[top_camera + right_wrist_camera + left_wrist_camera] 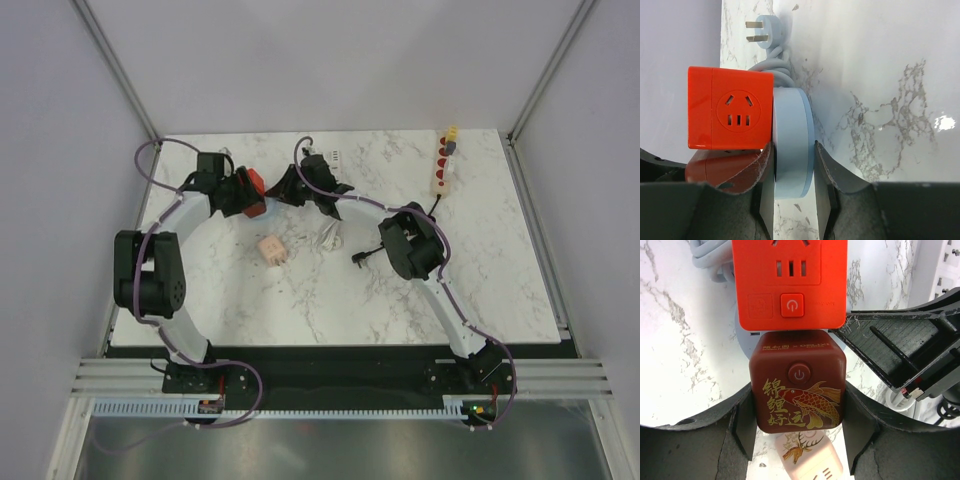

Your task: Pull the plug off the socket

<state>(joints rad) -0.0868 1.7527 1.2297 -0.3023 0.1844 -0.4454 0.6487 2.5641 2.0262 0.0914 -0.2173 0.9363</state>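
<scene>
An orange-red cube socket (790, 285) sits on a pale blue round base (792, 145), with a grey cable and its loose plug (762, 27) behind. The plug, a dark red cube with a gold koi (797, 385), sits flush against the socket's front face. My left gripper (797, 410) is shut on this dark red plug, one finger (742, 425) on each side. My right gripper (794, 165) is shut on the blue base, just beside the orange socket (732, 107). From above, both grippers (245, 195) (290, 190) meet at the red socket (255, 183) at the back left.
A pink cube with a deer print (271, 248) lies on the marble just in front of the left gripper, also visible under the plug (805, 457). A white power strip (445, 160) lies at the back right. A black cable end (362, 257) and a small white item (330, 237) lie mid-table.
</scene>
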